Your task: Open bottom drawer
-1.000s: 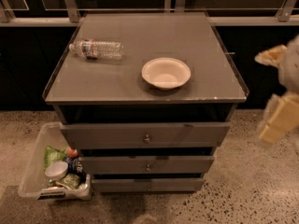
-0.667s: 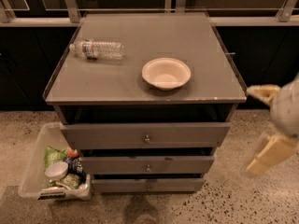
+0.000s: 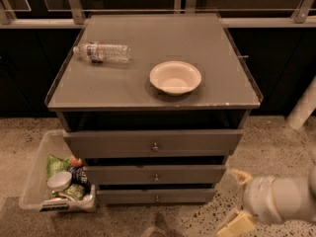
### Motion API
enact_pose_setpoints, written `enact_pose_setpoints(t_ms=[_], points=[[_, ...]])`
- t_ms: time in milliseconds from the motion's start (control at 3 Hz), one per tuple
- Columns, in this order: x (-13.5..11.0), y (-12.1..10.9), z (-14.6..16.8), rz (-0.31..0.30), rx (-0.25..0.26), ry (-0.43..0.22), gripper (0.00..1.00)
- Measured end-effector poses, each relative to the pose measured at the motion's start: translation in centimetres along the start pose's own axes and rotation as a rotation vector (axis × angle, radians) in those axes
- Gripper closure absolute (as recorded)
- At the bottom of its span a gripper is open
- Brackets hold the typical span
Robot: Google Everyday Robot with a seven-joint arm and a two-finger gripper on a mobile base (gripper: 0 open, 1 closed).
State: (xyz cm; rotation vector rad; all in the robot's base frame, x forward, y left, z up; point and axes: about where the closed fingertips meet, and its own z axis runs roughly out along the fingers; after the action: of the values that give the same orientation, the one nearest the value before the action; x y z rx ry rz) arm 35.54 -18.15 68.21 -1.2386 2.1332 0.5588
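The bottom drawer (image 3: 157, 196) is the narrowest grey front of three, low on the cabinet, with a tiny round metal knob (image 3: 157, 199) at its centre. It looks shut. My gripper (image 3: 237, 201) is at the lower right, near the floor, to the right of the bottom drawer and apart from it. Its pale fingers (image 3: 236, 224) point left, spread apart and empty.
Above are the mid-sized drawer (image 3: 156, 174) and the widest drawer (image 3: 154, 143). On the cabinet top (image 3: 113, 90) lie a plastic water bottle (image 3: 102, 53) and a white bowl (image 3: 175, 77). A clear bin (image 3: 37, 181) with snacks stands on the floor at the left. A pale post (image 3: 303, 105) stands at the right.
My gripper has moved down and to the left, from beside the cabinet top at the right edge to floor level near the bottom drawer.
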Motion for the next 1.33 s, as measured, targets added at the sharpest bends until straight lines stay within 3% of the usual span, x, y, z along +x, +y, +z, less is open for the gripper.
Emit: enact_pose_setpoints(t_ms=[333,667,1000,1333], points=[[4.2,1.1,4.1,0.083,-0.035,-0.003,0.0],[3.6,1.2,2.7,0.052,0.002,-0.022,0.0],[6.9,-0.8,3.6,0.084,0.055,-0.032,0.0],[11.7,-3.2,7.7,0.166,0.069,-0.073,0.0]])
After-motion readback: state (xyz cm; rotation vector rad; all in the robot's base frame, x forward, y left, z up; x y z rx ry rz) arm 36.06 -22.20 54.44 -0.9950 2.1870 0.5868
